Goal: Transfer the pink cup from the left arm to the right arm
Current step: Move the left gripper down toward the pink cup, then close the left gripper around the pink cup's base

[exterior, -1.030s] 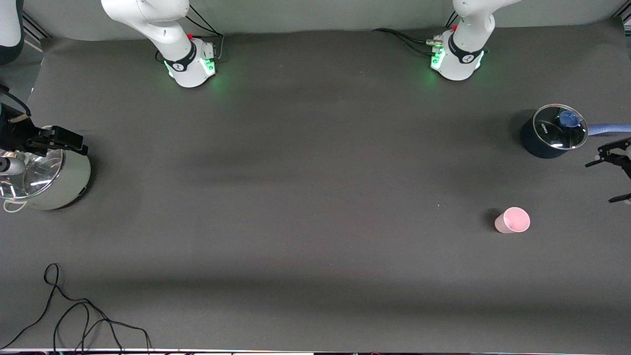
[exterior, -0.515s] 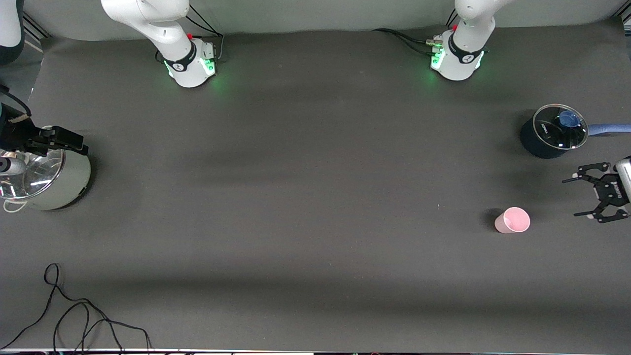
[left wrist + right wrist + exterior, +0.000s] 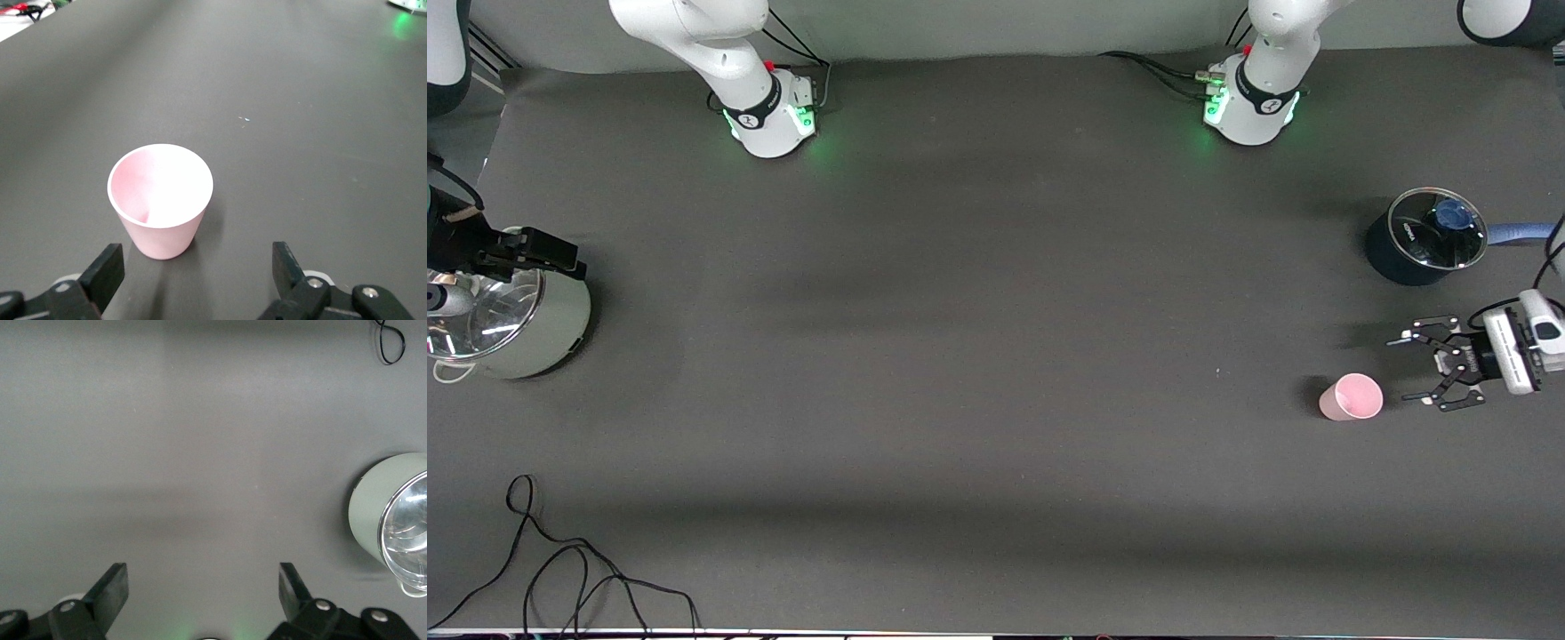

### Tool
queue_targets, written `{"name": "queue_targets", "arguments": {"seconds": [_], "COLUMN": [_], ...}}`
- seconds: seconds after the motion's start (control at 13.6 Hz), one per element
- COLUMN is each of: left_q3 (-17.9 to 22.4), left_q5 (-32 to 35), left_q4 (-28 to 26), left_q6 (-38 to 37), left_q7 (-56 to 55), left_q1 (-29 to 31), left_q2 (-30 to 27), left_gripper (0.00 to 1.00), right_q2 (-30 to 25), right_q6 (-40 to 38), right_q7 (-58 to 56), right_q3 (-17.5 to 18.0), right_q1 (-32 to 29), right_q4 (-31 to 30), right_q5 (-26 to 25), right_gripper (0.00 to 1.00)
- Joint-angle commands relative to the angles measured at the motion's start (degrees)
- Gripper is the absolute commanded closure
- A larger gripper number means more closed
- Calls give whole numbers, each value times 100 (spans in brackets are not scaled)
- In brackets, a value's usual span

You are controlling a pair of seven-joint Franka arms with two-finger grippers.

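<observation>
The pink cup [image 3: 1352, 397] stands upright on the dark table toward the left arm's end. In the left wrist view the cup [image 3: 160, 200] is just ahead of the fingers, nearer to one finger [image 3: 109, 268] than to the other. My left gripper [image 3: 1399, 369] is open, low over the table right beside the cup, not touching it; it also shows in its wrist view [image 3: 198, 261]. My right gripper [image 3: 560, 255] waits open and empty over the pale green pot at the right arm's end; its wrist view [image 3: 203, 581] shows bare table between the fingers.
A dark blue pot with a glass lid [image 3: 1427, 236] and a blue handle [image 3: 1525, 233] stands farther from the camera than the cup. The pale green pot with a glass lid [image 3: 525, 333] also shows in the right wrist view [image 3: 373, 503]. A black cable [image 3: 560, 569] lies near the front edge.
My left gripper has come in from the table's end toward the pink cup and now sits right beside it. The cup and the right arm have not moved.
</observation>
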Motion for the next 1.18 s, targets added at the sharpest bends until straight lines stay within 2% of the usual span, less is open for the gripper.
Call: {"name": "queue_targets", "arguments": {"seconds": [0.0, 0.37, 0.52, 1.1], "left_q3": [-59, -85, -111, -304], "left_q5": [-254, -535, -552, -869], "left_q4": [32, 224, 374, 348], "left_q6": [51, 490, 499, 482], "left_q7": [254, 553, 553, 545], "left_q1": [62, 53, 45, -17], "left_q2": [143, 521, 644, 829], "left_gripper": [1, 1, 1, 1], "right_q2": [33, 33, 33, 33], "right_q6": [-67, -67, -67, -67], "right_q7": [-4, -4, -4, -4], "right_q3": [-31, -31, -31, -31], "right_q1": [36, 36, 36, 36], "right_q4": [74, 74, 74, 66], "right_q5": [83, 83, 83, 83], "right_gripper": [0, 0, 0, 0]}}
